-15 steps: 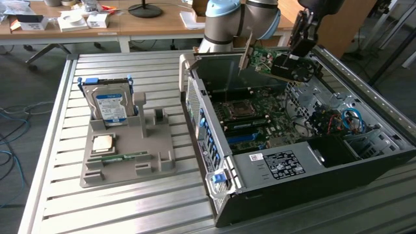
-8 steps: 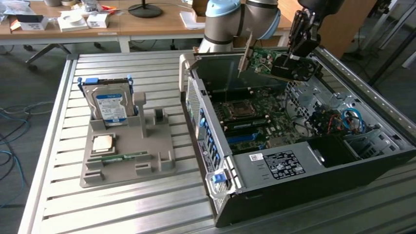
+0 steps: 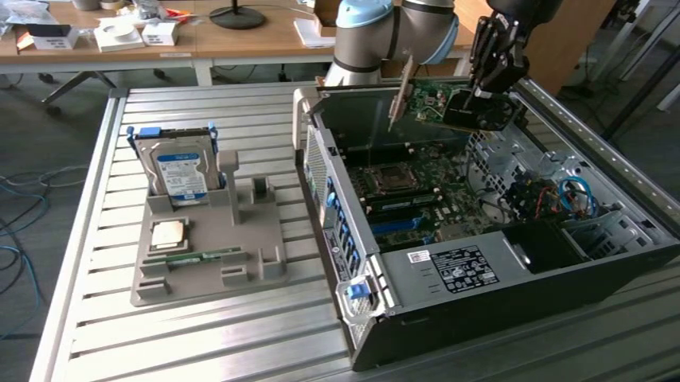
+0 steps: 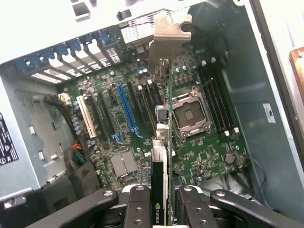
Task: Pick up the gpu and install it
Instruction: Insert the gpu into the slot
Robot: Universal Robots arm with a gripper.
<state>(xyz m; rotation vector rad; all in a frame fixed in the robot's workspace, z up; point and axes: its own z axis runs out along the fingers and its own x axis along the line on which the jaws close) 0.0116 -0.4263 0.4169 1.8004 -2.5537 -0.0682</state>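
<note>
The gpu point(image 3: 444, 103) tight in the end effector point(image 3: 483, 94) (edge down) — above the open case point(image 3: 457, 278).

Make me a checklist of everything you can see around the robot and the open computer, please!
Surface: slatted metal table, carrying the open computer case.
Job's things: gpu held above the motherboard, not yet seated.
Clutter: grey tray with hard drive, processor chip, memory strip.
Grippers: gripper shut on the gpu.
Cables: blue cables inside the case; floor cables at the exterior view's left.
Surroundings: wooden desks with boxes behind.
</note>
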